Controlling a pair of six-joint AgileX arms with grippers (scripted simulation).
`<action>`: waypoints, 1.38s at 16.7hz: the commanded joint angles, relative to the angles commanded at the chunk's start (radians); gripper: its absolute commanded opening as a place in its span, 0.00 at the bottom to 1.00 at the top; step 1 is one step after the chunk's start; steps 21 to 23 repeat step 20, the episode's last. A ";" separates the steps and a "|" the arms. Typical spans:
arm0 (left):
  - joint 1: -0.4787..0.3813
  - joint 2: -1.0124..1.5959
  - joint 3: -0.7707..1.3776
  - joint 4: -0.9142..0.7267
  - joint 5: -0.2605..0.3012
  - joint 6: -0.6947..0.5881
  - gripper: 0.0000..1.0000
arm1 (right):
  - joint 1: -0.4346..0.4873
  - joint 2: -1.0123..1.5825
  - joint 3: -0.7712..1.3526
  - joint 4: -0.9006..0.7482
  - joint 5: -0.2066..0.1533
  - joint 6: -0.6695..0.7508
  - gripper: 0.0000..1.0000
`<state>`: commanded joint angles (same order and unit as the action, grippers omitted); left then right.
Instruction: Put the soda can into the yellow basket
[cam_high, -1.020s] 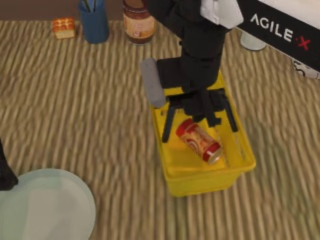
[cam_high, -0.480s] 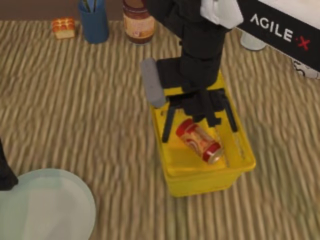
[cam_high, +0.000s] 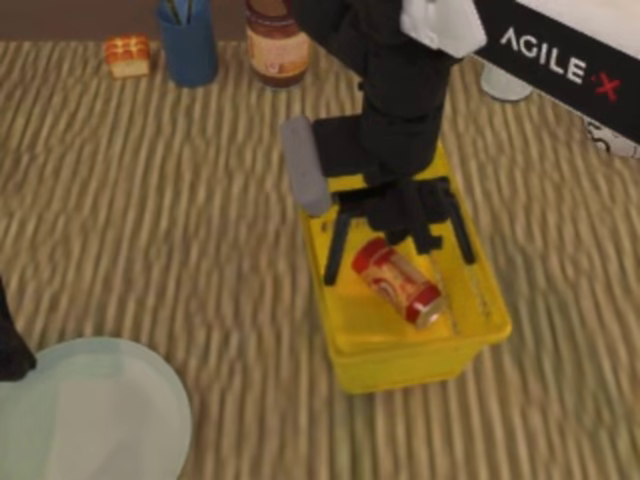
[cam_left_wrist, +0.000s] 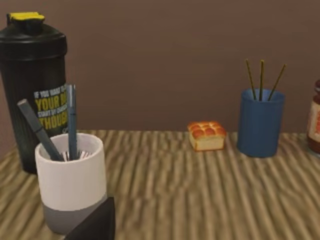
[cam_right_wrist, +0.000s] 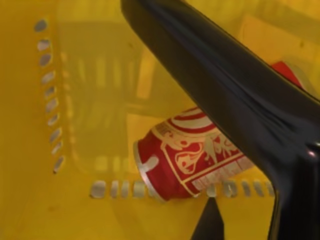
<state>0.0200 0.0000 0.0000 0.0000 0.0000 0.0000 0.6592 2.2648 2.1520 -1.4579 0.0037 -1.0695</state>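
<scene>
The can (cam_high: 396, 282) lies on its side on the floor of the basket (cam_high: 480, 330), slanting across it, silver top toward the near right corner. In the right wrist view the can (cam_right_wrist: 192, 160) rests close against a slotted wall, with bare yellow floor (cam_right_wrist: 90, 115) open beside it.

The right gripper (cam_high: 405, 232) hangs over the basket's far half, just above the can's red end. Its fingers (cam_high: 432, 240) look spread apart and off the can, though the arm's body hides part of them from above; in the wrist view one dark finger (cam_right_wrist: 225, 100) crosses in front of the can without clearly touching it. The black fingers (cam_high: 336, 245) lie along the basket's inner sides, leaving little room to either side of the gripper.

The grey block (cam_high: 305, 165) above the basket's far left corner is the right arm's wrist camera. Along the far edge of the tabletop (cam_high: 150, 220) stand a blue cup (cam_high: 188, 45), a brown jar (cam_high: 276, 45) and a small bread loaf (cam_high: 128, 55), all well apart from the basket. A pale round plate (cam_high: 90, 410) fills the near left corner; between it and the basket the tabletop is open.

The left arm (cam_high: 10, 345) is parked at the left edge; whether its fingers are apart or together cannot be told. Its wrist view shows a white pen cup (cam_left_wrist: 72, 180) and a black shaker (cam_left_wrist: 32, 85).
</scene>
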 joint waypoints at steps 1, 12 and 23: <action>0.000 0.000 0.000 0.000 0.000 0.000 1.00 | 0.000 0.000 0.000 0.000 0.000 0.000 0.00; 0.000 0.000 0.000 0.000 0.000 0.000 1.00 | -0.001 0.002 0.004 -0.004 0.000 -0.001 0.00; 0.000 0.000 0.000 0.000 0.000 0.000 1.00 | -0.029 -0.004 0.195 -0.200 0.000 -0.037 0.00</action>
